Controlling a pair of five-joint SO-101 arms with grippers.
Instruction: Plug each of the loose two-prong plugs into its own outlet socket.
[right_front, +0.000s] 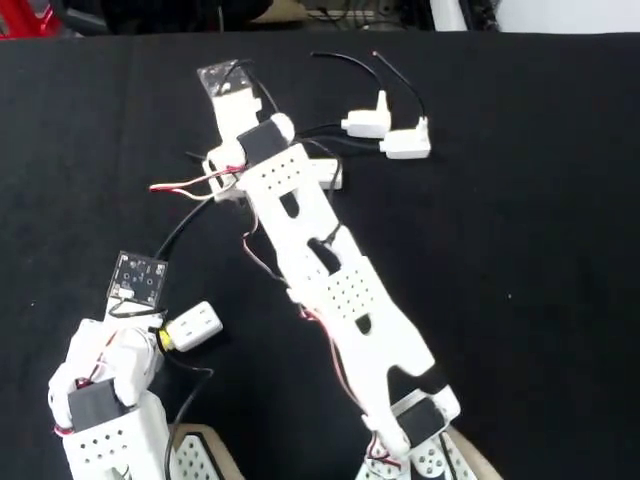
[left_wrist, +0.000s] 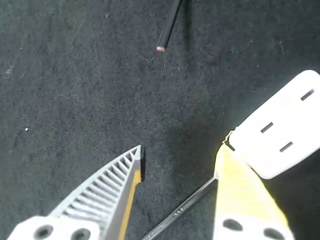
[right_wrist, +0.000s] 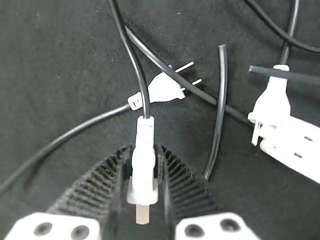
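Right gripper (right_wrist: 144, 150) is clenched on 1 white plug (right_wrist: 144, 129), whose cable runs out past the fingertips. 1 loose two-prong plug (right_wrist: 164, 87) lies just beyond it, crossed by black cables (right_wrist: 131, 47). In the high view this arm reaches to the upper left of centre.

Left gripper (left_wrist: 182, 150) is spread, grasping nothing. Its yellow finger (left_wrist: 242, 192) touches the white outlet block (left_wrist: 280, 127), which lies at lower left in the high view.

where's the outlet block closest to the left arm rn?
In the high view the outlet block lies lower left on the table, beside the left gripper; the left wrist view shows it slots up, just outside one yellow finger.
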